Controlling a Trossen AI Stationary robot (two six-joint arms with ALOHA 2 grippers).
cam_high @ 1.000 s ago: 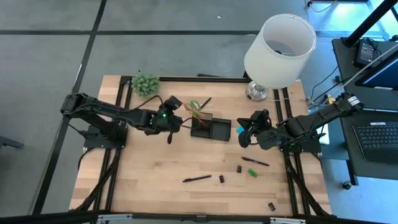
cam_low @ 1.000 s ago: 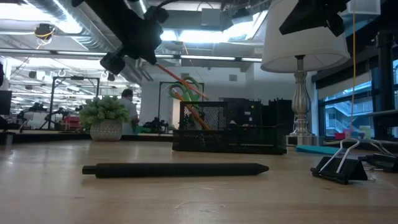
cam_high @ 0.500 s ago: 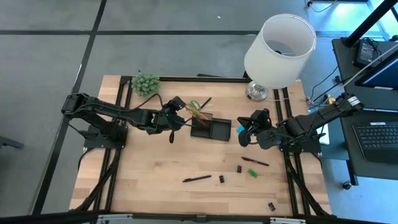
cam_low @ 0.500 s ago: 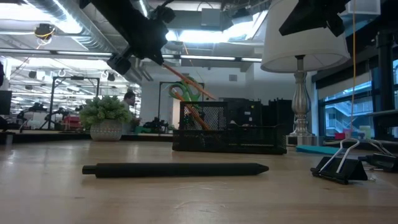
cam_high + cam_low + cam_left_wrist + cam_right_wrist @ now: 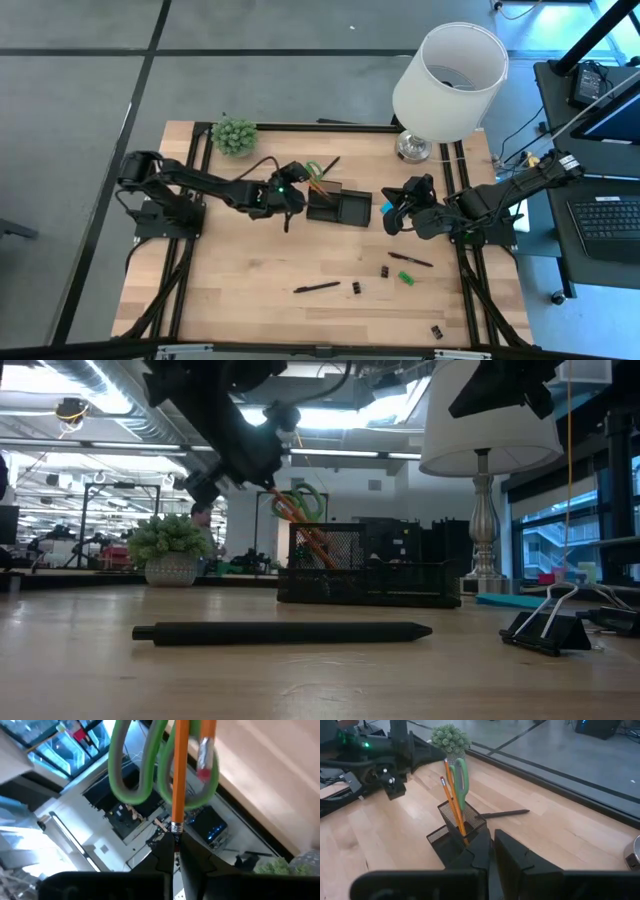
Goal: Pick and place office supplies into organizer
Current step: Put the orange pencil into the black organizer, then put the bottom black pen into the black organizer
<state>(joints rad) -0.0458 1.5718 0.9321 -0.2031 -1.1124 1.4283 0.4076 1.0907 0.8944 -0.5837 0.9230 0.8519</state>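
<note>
**Left jaws.** My left jaws point(image 5: 298, 194) hang above the desk point(image 5: 240, 270), just beside the tall end of the organizer point(image 5: 345, 208). They are pressed narrow, with almost no gap. In the left wrist view the metal-banded end of one orange pencil point(image 5: 175, 770) runs straight down into the slit between my fingertips point(image 5: 165, 860). I cannot tell whether that end is actually clamped or only lines up with them.

**Organizer.** It is a black wire-mesh tray with a tall square cup and a lower open bin, and it sits near the middle of the desk. The cup point(image 5: 455, 827) holds two slim orange pencils point(image 5: 452, 805) leaning at a slant. It also holds the scissors point(image 5: 313, 168), whose looped green handles stick out at the top.

**Right jaws.** My right jaws point(image 5: 390, 218) hover to the other side of the organizer, over the flat blue sticky-note pad point(image 5: 386, 207). The fingers are close together and carry nothing.

**Loose items.**
- A matte black pen point(image 5: 317, 288) lies flat on the pale wood-grain desk, nearer the front edge.
- A second pen point(image 5: 410, 259) lies toward the right.
- Folded black binder clips point(image 5: 355, 288) with wire handles and a small green piece point(image 5: 405, 278) lie scattered near the second pen.
</note>
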